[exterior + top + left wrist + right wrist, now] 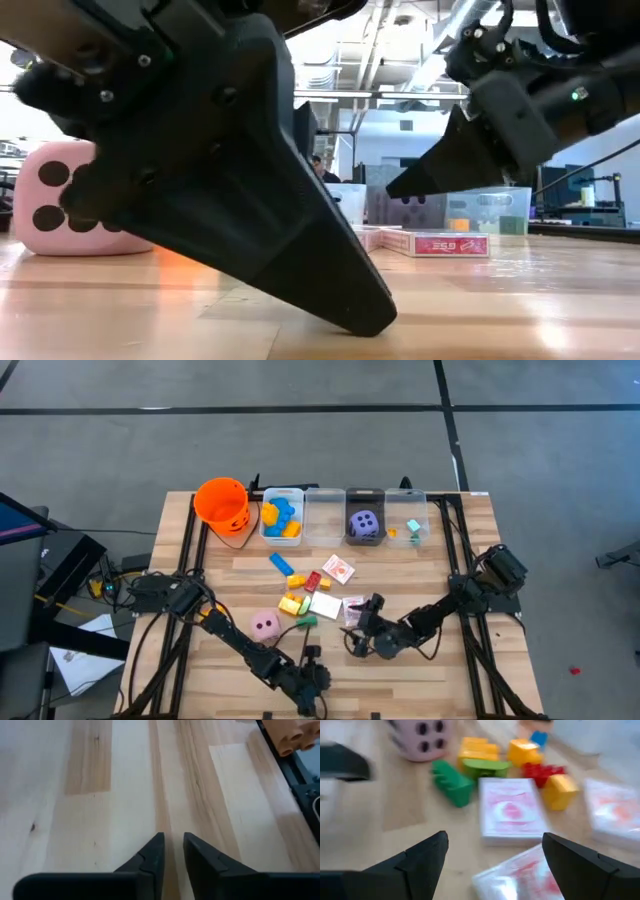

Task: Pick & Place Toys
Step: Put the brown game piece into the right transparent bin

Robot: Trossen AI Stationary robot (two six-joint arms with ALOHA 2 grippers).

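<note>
- A wooden table (420,670) seen from above, with two dark robot arms reaching in from its left and right sides.
- Along the far edge stand an orange bucket (221,503) and a row of clear bins (325,512); one bin holds blue and yellow blocks, another a purple die (364,524).
- The loose toys lie mid-table: a pink die (264,625), a blue block (281,563), yellow blocks (292,603), a red block (313,581), a green block (305,621) and several pink-and-white cards (339,568).
- The left gripper (312,682) sits low at the near edge, well apart from every toy. Its wrist view shows the fingers (152,857) nearly together over bare wood, holding nothing.
- The right gripper (362,628) hovers just right of the toy cluster. Its fingers (427,852) are spread wide and empty, with a wrapped card (527,877) lying between them and another card (510,810) just beyond.
- Risk: the cards lie flat, so the fingertips may slide over the wrapper or press into the wood rather than get under an edge.
- Risk: the cards lie close together, so a closing grip could nudge a neighbour or catch two at once.
- Risk: the left gripper rests close to the tabletop; any sideways move could scrape the surface.
</note>
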